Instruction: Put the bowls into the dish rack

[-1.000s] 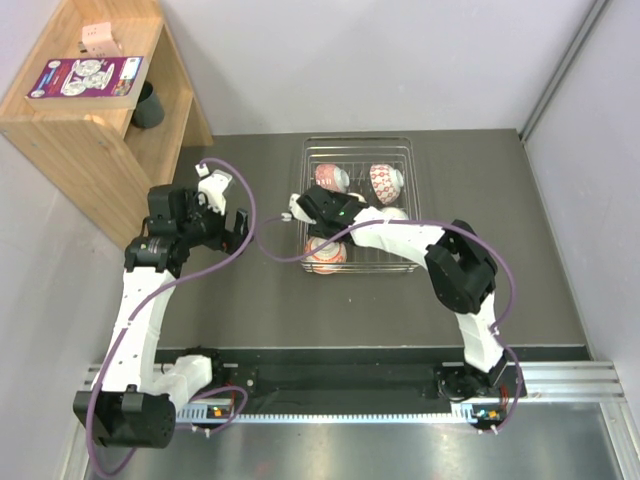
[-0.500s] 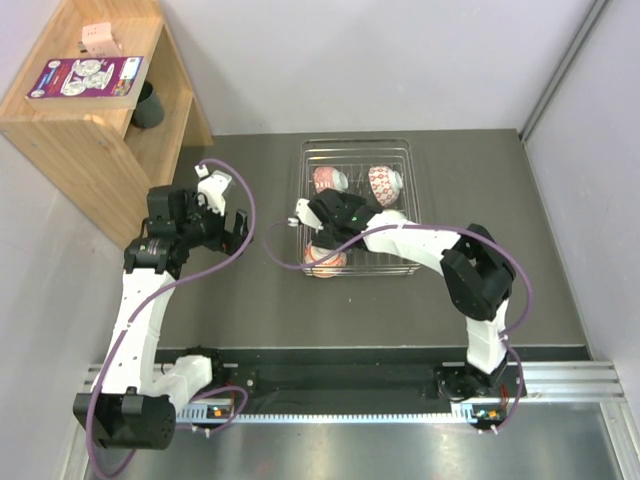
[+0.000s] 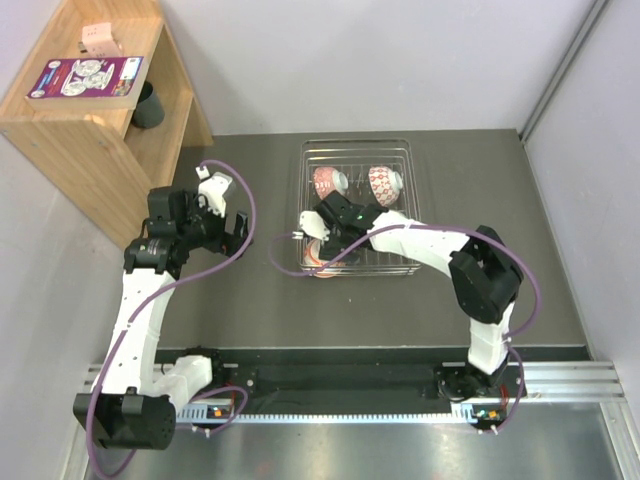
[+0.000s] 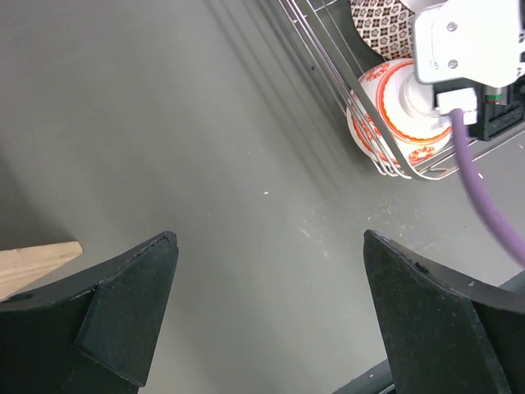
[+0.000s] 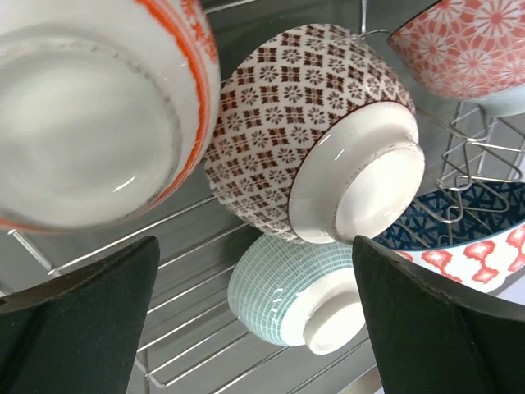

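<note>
Right wrist: brown bowl (image 5: 312, 139) foot-first, on edge

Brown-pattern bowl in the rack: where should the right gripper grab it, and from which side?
Likely its white foot ring, coming from the base side. The brown bowl stands on edge, base toward the right gripper, ring raised and exposed. The orange-banded bowl and mint bowl crowd its flanks.

- Table (image 3: 250, 290): flat, dark grey, matte surface with faint light specks.
- Dish rack (image 3: 357, 143): silver wire, rectangular, resting directly on the table at its far centre.
- Wooden shelf (image 3: 60, 120): stands at the table's far left corner, well apart from the rack.
</note>
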`<state>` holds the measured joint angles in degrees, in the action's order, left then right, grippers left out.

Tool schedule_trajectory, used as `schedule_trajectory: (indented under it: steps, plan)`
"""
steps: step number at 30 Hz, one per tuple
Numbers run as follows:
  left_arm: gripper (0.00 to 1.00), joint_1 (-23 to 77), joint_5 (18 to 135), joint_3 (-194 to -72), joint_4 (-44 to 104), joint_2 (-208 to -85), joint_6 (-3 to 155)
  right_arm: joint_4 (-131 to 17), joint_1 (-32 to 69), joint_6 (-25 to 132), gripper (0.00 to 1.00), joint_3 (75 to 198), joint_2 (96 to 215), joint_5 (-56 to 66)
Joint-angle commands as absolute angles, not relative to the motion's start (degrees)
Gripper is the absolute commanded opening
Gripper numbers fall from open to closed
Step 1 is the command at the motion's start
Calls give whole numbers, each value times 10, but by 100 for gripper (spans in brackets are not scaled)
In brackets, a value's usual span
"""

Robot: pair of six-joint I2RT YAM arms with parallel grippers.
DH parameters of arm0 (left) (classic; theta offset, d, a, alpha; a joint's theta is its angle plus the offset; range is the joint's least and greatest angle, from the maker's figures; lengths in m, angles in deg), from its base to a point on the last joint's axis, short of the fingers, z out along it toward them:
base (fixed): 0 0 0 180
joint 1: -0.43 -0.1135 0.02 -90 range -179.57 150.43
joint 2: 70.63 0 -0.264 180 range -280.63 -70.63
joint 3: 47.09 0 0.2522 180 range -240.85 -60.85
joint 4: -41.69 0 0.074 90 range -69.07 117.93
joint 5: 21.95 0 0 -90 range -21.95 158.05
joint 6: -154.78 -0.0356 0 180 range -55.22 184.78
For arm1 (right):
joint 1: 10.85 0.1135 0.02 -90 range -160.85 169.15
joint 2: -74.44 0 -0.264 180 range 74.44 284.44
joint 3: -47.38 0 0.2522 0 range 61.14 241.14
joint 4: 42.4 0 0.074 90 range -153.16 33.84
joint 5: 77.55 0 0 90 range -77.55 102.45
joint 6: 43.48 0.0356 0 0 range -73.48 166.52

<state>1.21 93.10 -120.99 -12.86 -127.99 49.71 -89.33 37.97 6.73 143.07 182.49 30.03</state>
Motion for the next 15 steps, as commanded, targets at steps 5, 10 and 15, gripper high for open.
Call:
schedule_trajectory:
  steps: [5, 10, 15]
  plan:
    - [99, 8, 947, -1215, -134, -1271, 479, -926, 334, 83, 100, 1477, 1741, 246]
    - [99, 8, 958, -1205, -131, -1267, 479, -932, 261, 132, 100, 1506, 1736, 204]
    - [99, 8, 961, -1201, -128, -1268, 480, -943, 178, 177, 100, 1505, 1747, 58]
